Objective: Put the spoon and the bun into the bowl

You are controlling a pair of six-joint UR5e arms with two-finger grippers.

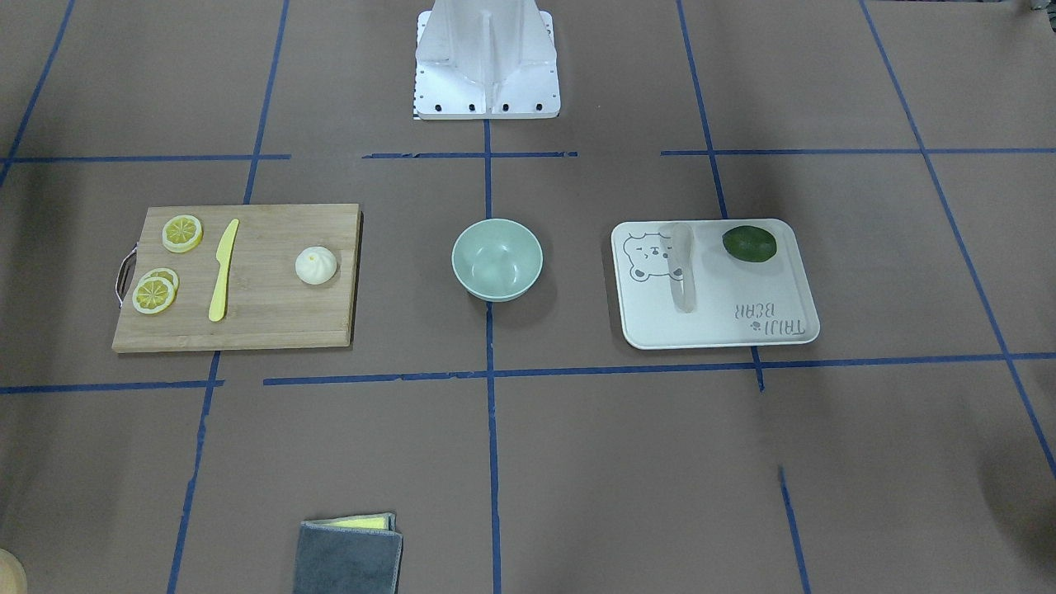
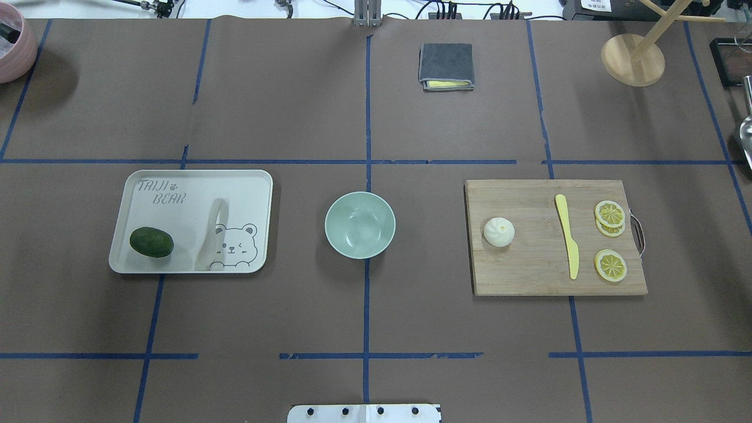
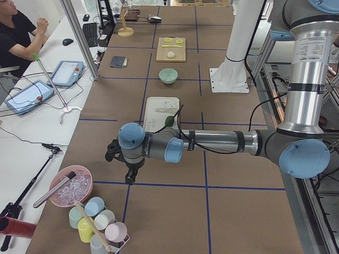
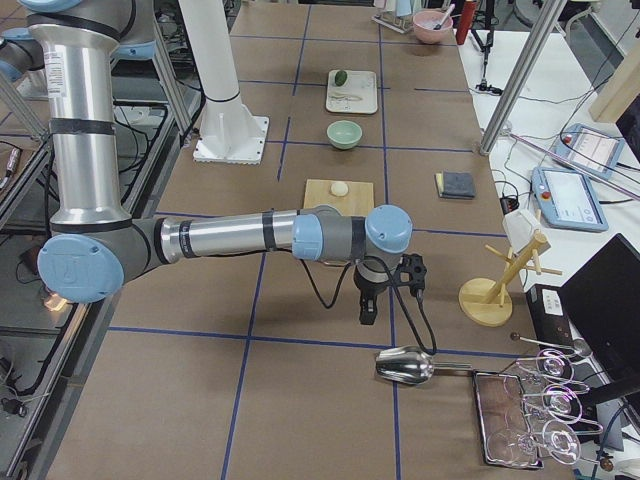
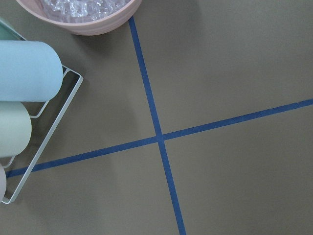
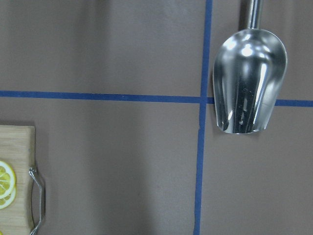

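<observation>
DESK: Where, exactly, do the task's things lie?

PHOTOGRAPHER: Spoon (image 2: 211, 235) flat on the white bear-print tray (image 2: 194, 194), on the robot's left, near a dark green fruit (image 2: 151, 242) but not touching it. Bun (image 2: 499, 231) upright on the wooden cutting board (image 2: 529, 270), on the robot's right, apart from the yellow knife (image 2: 567, 235) and the lemon slices (image 2: 610, 212). Bowl (image 2: 359, 226) empty, on the centre tape line between tray and board.

DESK: Which step is in hand?

PHOTOGRAPHER: None begun, by my reading. Nothing is in the bowl. The next move likely calls for an arm to swing in over its own side, the left to the spoon or the right to the bun. The spoon lies low and thin, so it needs a close, square descent. The bun wants a wide, gentle grip.

DESK: And the grippers?

PHOTOGRAPHER: Left gripper (image 3: 129, 177) hangs over bare table near a pink bowl of ice (image 3: 70, 186). Right gripper (image 4: 368, 310) hangs near a metal scoop (image 6: 248, 83). Only the side views show them, so I cannot tell whether the fingers are parted or closed.

DESK: What differs between views?

PHOTOGRAPHER: Overhead and front views show all three things but no arm. The side views show the arms parked at the table's ends. The wrist cameras show tape, cups, scoop and the board's handle.
</observation>
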